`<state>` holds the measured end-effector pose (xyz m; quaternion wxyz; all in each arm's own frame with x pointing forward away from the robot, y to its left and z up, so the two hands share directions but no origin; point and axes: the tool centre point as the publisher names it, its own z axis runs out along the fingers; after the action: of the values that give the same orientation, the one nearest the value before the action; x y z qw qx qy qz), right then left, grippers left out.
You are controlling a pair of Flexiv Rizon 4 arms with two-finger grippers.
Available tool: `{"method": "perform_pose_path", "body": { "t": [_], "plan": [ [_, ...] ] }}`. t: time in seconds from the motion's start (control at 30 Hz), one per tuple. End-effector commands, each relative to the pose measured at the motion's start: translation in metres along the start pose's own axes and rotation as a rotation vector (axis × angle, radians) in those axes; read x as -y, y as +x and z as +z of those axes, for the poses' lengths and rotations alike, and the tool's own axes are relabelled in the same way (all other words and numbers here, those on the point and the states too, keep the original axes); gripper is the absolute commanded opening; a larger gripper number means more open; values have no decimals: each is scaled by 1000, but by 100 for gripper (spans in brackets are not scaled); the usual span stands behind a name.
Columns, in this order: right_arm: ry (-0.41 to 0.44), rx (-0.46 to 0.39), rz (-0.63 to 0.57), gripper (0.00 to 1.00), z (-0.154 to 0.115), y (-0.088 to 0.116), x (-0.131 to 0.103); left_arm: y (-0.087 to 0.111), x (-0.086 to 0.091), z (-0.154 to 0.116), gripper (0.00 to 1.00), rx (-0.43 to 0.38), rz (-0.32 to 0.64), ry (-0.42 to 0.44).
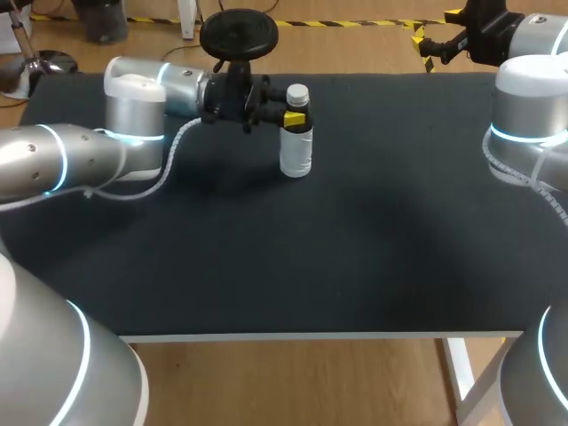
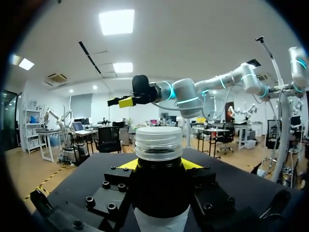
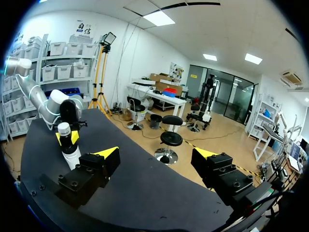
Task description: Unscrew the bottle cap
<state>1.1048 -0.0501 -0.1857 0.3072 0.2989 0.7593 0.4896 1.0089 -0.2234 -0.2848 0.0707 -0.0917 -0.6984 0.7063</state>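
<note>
From above, the bottle [image 1: 295, 142] stands upright near the bench's [image 1: 355, 257] far edge, a little right of its middle. My left end effector [image 1: 293, 116] comes in level from the left and grips the bottle just under the cap [image 1: 297, 92]. My right end effector [image 1: 432, 42] hangs off beyond the far right corner, well apart. In my left wrist view, the ribbed pale cap [image 2: 159, 143] rises clear above my yellow fingertips [image 2: 126, 165], which press the dark neck [image 2: 159, 186] from both sides, so this end effector is closed on the bottle. In my right wrist view, the fingers are spread wide with nothing between them, and the bottle [image 3: 71, 147] stands off to the left, beyond the left finger. I judge the bottle small, light and stiff, its smooth body likely to spin if held loosely. The ribbed side of the cap is the place for my right fingers to bite, while the left keeps the neck from turning.
</note>
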Motion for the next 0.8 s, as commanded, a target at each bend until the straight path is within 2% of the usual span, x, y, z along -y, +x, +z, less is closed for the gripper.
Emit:
{"method": "perform_pose_path", "body": {
  "t": [0.03,0.8],
  "plan": [
    [2,0,0,100,0,0,0,7,4,-4,0,23,8,-1],
    [2,0,0,100,0,0,0,8,2,-9,0,52,2,-6]
  ]
}}
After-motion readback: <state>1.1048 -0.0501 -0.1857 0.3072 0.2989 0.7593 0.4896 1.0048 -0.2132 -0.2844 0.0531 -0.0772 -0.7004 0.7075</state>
